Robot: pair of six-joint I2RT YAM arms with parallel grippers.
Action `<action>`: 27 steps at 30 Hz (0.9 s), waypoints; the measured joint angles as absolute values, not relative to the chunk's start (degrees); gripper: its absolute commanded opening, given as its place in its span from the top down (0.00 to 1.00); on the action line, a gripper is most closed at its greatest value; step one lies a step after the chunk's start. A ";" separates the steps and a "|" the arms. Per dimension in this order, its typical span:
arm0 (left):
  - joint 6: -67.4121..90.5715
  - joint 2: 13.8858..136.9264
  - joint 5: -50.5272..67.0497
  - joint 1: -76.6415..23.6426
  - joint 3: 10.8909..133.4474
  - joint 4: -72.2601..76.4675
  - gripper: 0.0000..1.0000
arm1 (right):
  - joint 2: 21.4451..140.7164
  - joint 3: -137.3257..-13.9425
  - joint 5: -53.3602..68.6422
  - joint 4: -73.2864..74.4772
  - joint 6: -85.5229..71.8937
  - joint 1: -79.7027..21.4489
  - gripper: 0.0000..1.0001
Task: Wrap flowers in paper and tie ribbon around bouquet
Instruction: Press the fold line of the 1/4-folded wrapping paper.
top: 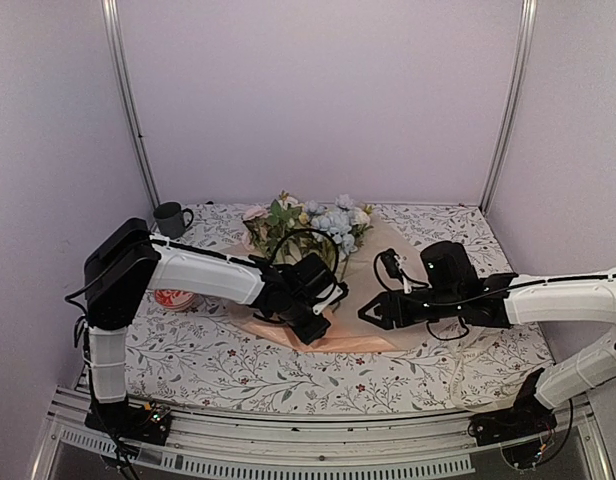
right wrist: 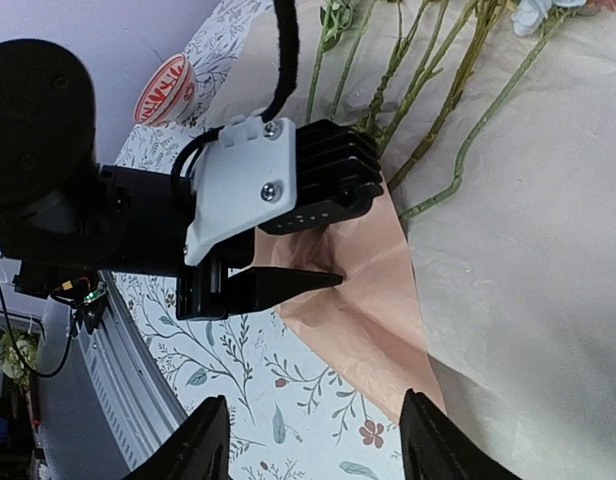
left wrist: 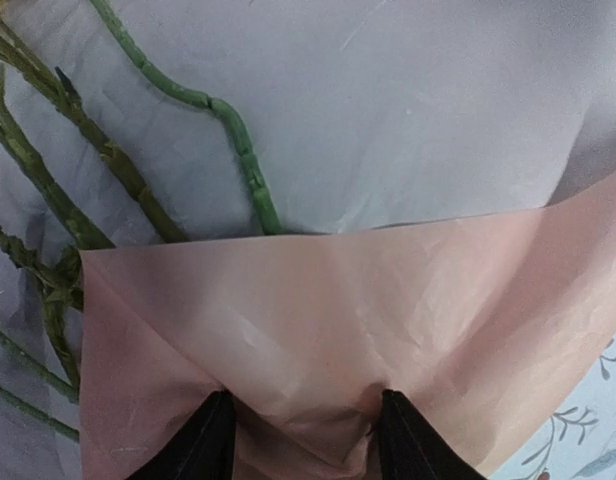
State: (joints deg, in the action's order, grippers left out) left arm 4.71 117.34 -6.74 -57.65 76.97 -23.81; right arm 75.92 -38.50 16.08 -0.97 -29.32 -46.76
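- Peach-orange paper (left wrist: 388, 320) lay flat on the tablecloth (top: 238, 365) under the flowers (top: 308, 222), and its near corner was folded up over the stem ends.
- I judged the sheet very light, thin and soft. It would crease and could tear, so the best hold seemed to be the folded edge, with a gentle pinch and no hard pull.
- The stems looked thin and bendy, and light too. They could roll or slip out of the fold, so I would take them low, through the paper.
- My left gripper (left wrist: 306, 400) stood around that folded corner with the jaws partly apart. I could not tell if it really pinched the paper.
- My right gripper (right wrist: 316, 400) hung above the tablecloth, just beside the fold, jaws wide and with nothing between them.
- I counted one sheet, one bunch of flowers, one red-and-white dish (top: 173, 298) and one dark mug (top: 171, 217). The overlapping stems I could not count exactly, and I saw a pale, sheer ribbon on the tablecloth by my right arm.
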 measured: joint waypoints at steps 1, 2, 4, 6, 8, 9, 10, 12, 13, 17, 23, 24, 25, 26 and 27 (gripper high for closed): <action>4.75 117.36 -6.76 -57.65 76.97 -23.86 0.51 | 77.97 -39.64 16.67 -0.89 -28.49 -46.70 0.36; 4.84 117.36 -6.79 -57.65 76.97 -23.88 0.51 | 79.57 -40.27 16.84 -0.84 -28.27 -46.70 0.36; 5.06 117.36 -6.76 -57.65 76.97 -23.88 0.50 | 83.42 -41.39 16.97 -0.19 -27.81 -46.70 0.36; 5.28 117.36 -6.68 -57.65 76.93 -23.81 0.51 | 86.24 -41.60 16.84 0.89 -27.79 -46.70 0.35; 5.45 117.36 -6.61 -57.65 76.75 -23.55 0.51 | 88.09 -41.60 16.60 2.07 -27.92 -46.70 0.33; 5.56 117.34 -6.59 -57.65 76.69 -23.44 0.51 | 88.92 -41.60 16.40 2.61 -28.03 -46.70 0.32; 5.58 117.34 -6.55 -57.65 76.60 -23.31 0.50 | 89.52 -41.60 16.27 2.98 -28.18 -46.70 0.30; 5.61 117.30 -6.44 -57.63 76.47 -23.09 0.51 | 90.37 -41.60 15.99 3.70 -28.42 -46.70 0.27; 5.61 117.25 -6.42 -57.65 76.38 -22.98 0.51 | 90.52 -41.60 15.90 3.92 -28.53 -46.70 0.24; 5.61 117.12 -6.35 -57.65 76.01 -22.52 0.51 | 91.18 -41.65 15.73 4.16 -28.45 -46.70 0.24; 5.61 116.79 -5.69 -57.65 75.48 -21.85 0.51 | 92.82 -42.00 18.35 3.99 -28.12 -46.63 0.63; 5.56 116.64 -5.61 -57.65 75.20 -21.63 0.51 | 92.82 -42.00 18.65 3.92 -28.01 -46.57 0.67; 5.54 116.25 -5.48 -57.65 74.70 -21.32 0.50 | 92.75 -42.00 18.94 3.68 -28.49 -46.57 0.71; 5.41 115.74 -5.26 -57.65 73.95 -20.95 0.50 | 92.68 -41.98 19.18 3.40 -28.86 -46.54 0.74; 5.30 115.26 -5.04 -57.65 73.28 -20.56 0.50 | 92.53 -41.93 19.38 3.11 -29.15 -46.54 0.76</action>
